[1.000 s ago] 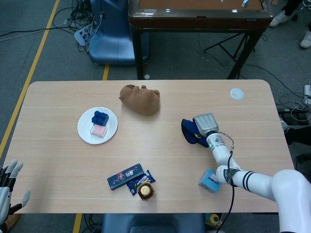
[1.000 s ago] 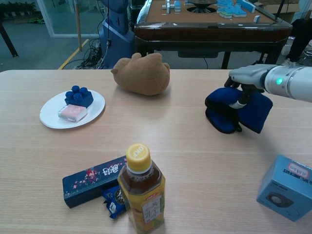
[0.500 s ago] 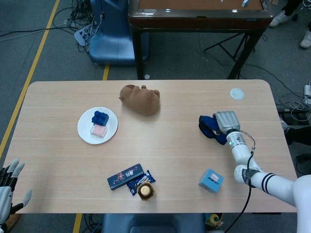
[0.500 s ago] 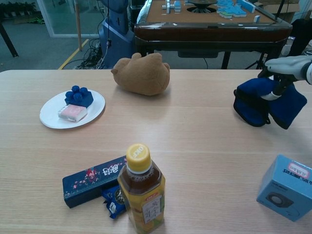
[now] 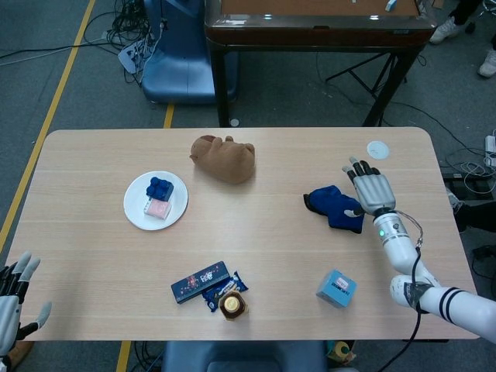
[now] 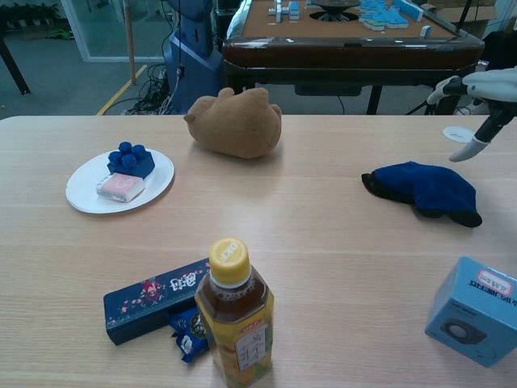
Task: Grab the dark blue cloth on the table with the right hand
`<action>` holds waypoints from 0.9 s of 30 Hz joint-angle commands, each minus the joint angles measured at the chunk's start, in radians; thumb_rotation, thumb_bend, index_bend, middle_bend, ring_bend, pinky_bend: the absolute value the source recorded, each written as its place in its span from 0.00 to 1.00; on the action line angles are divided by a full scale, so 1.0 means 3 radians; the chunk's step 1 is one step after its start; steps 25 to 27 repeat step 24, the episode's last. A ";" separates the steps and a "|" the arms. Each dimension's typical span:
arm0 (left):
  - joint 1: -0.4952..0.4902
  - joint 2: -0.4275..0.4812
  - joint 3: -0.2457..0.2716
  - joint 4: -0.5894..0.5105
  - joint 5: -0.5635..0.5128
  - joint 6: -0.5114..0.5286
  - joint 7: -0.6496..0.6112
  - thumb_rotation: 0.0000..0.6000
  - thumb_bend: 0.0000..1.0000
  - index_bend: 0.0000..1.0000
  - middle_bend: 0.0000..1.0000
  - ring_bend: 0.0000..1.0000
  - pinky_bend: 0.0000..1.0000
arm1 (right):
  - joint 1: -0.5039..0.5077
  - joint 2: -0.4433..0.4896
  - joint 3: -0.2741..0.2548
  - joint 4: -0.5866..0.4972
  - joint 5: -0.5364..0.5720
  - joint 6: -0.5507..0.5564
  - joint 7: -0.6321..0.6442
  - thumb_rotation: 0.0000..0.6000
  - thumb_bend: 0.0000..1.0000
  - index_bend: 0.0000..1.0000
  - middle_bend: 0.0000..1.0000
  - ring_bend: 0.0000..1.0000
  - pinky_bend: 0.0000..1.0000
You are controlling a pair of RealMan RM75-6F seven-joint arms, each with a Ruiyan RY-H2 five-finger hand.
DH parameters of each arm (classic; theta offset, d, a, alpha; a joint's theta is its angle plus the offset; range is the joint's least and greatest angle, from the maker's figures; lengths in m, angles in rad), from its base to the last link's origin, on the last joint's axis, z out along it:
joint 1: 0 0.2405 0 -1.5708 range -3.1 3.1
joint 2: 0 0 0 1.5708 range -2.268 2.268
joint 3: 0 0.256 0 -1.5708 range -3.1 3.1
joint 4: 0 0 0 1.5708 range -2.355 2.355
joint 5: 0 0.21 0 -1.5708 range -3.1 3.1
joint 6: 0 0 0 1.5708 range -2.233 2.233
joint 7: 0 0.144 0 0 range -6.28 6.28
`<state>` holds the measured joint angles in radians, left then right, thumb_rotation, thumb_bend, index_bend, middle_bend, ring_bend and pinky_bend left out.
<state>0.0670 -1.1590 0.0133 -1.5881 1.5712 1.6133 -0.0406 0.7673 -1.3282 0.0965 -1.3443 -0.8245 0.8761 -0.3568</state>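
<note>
The dark blue cloth (image 5: 335, 207) lies crumpled on the table right of centre, and the chest view shows the cloth (image 6: 424, 187) flat on the wood with nothing holding it. My right hand (image 5: 370, 186) is just to its right, fingers spread and empty; only its thumb side comes near the cloth's edge. In the chest view the right hand (image 6: 481, 89) hovers above and behind the cloth at the frame's right edge. My left hand (image 5: 14, 302) hangs off the near left corner, fingers apart and empty.
A brown plush toy (image 5: 225, 157) lies at the back centre. A white plate (image 5: 132, 209) with a blue brick and a pink block is on the left. A bottle (image 6: 234, 323), a dark snack box (image 6: 153, 301) and a light blue box (image 5: 335, 287) stand near the front edge.
The right hand carried the cloth to the right, then let it go. The cloth now lies on the table and the hand has opened and pulled away to the right.
</note>
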 commanded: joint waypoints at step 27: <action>-0.0125 0.0027 -0.0029 -0.0097 0.0093 -0.0059 0.0078 1.00 0.33 0.08 0.00 0.00 0.02 | -0.1711 0.0768 -0.0549 -0.1118 -0.1722 0.2161 0.0578 1.00 0.15 0.00 0.14 0.10 0.16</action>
